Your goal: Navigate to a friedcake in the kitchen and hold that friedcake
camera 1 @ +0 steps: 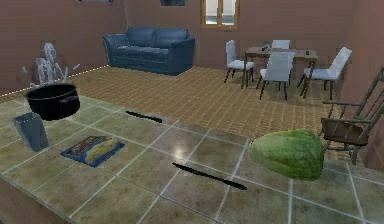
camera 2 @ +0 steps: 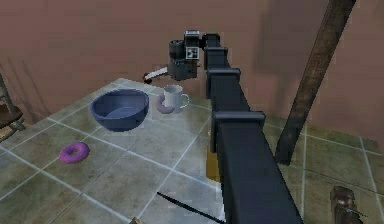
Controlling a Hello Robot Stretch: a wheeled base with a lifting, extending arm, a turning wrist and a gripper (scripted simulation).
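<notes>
Arm side view: the purple friedcake (camera 2: 73, 152) lies on the tiled counter (camera 2: 150, 165), near the blue bowl (camera 2: 120, 108). The gripper (camera 2: 153, 73) is by the white mug (camera 2: 173, 99), well apart from the friedcake; I cannot tell whether it holds anything.

blocked: blue bowl (camera 2: 120, 108), white mug (camera 2: 173, 99) just beside it | free: bare tiles (camera 2: 135, 165) around purple friedcake (camera 2: 74, 152)

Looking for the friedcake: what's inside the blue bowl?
The blue bowl's far inner wall shows bare; its near wall hides the bottom. A purple ring lies outside it on the tiled counter.
</notes>
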